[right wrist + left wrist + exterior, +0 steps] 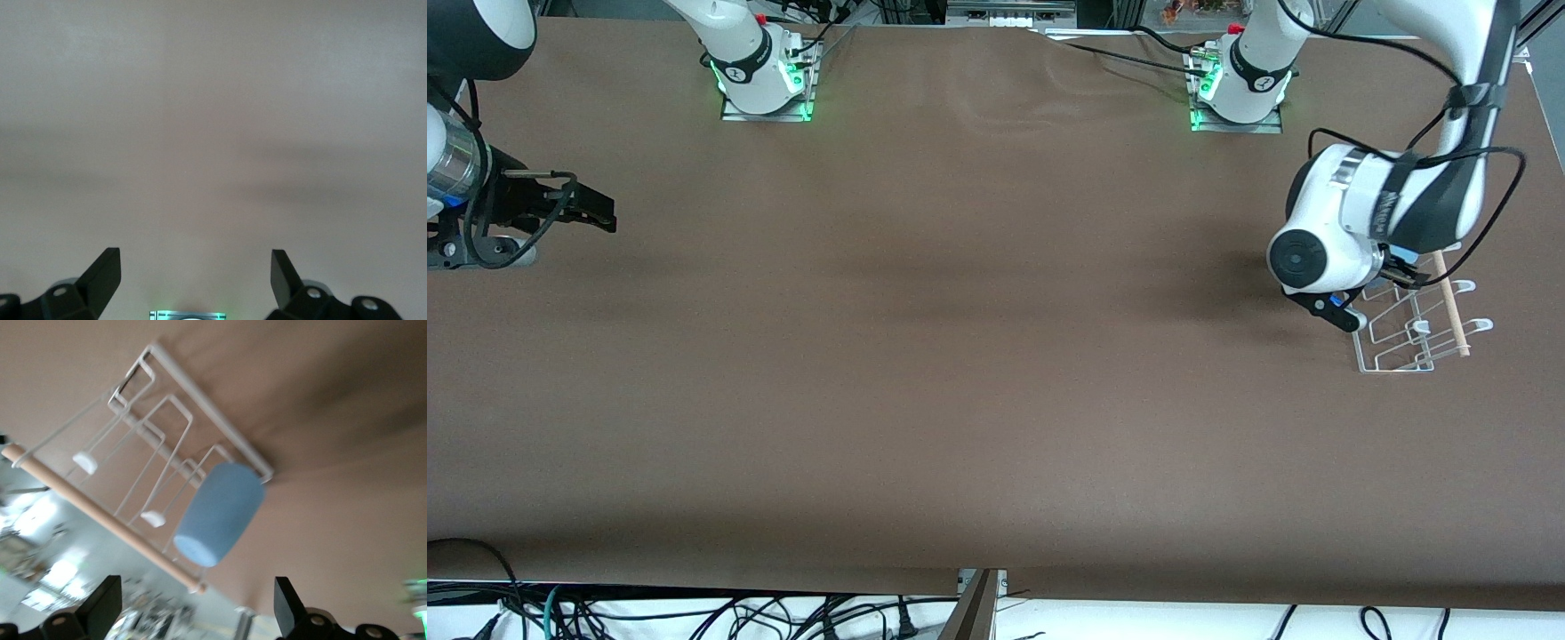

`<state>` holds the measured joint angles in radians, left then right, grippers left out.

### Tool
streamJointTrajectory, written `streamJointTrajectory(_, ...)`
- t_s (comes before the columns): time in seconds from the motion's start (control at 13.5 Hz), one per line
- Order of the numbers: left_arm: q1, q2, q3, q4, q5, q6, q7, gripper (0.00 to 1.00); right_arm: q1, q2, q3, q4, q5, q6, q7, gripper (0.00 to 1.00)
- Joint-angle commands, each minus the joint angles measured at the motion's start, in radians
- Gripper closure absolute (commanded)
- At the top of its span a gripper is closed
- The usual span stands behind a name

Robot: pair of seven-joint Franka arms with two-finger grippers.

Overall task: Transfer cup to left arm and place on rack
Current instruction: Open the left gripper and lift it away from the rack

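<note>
The light-blue cup [220, 513] rests tilted on a prong of the white wire rack [167, 427], its closed base toward the left wrist camera. My left gripper [197, 593] is open and empty, a little off the cup and not touching it. In the front view the left gripper [1369, 295] hangs over the rack [1414, 333] at the left arm's end of the table, and the wrist hides the cup. My right gripper [600, 212] is open and empty at the right arm's end of the table, over bare table [195, 267].
A light wooden rod [1451, 307] runs along one side of the rack. The brown table [978, 356] spreads between the two arms. Both arm bases [760, 71] stand at the edge farthest from the front camera. Cables lie below the near edge.
</note>
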<state>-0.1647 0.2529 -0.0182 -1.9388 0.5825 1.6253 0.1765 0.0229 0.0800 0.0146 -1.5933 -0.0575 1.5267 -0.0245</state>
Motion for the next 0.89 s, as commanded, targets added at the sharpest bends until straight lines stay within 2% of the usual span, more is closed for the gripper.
streamJointTrajectory(0.0, 0.004, -0.001, -0.003, 0.131, -0.197, -0.016, -0.040, 0.00, 0.000, 0.003, 0.002, 0.016, -0.015, -0.008, -0.008, 0.01)
streamJointTrajectory(0.15, 0.004, -0.020, -0.002, 0.223, -0.356, -0.012, -0.080, 0.00, 0.000, 0.003, 0.002, 0.016, -0.013, -0.007, -0.008, 0.01)
streamJointTrajectory(0.3, 0.004, -0.029, -0.003, 0.334, -0.455, -0.015, -0.080, 0.00, 0.002, 0.003, 0.004, 0.016, -0.015, -0.007, -0.008, 0.01)
streamJointTrajectory(0.44, 0.008, -0.029, -0.002, 0.389, -0.518, -0.013, -0.074, 0.00, 0.003, 0.003, 0.004, 0.016, -0.016, -0.005, -0.009, 0.01)
streamJointTrajectory(0.67, 0.024, -0.056, 0.001, 0.385, -0.595, 0.005, -0.130, 0.00, 0.003, 0.003, 0.011, 0.018, -0.018, -0.002, -0.012, 0.01)
streamJointTrajectory(0.81, 0.060, -0.108, 0.001, 0.325, -0.615, 0.066, -0.265, 0.00, 0.003, 0.001, 0.018, 0.018, -0.018, -0.002, -0.012, 0.01)
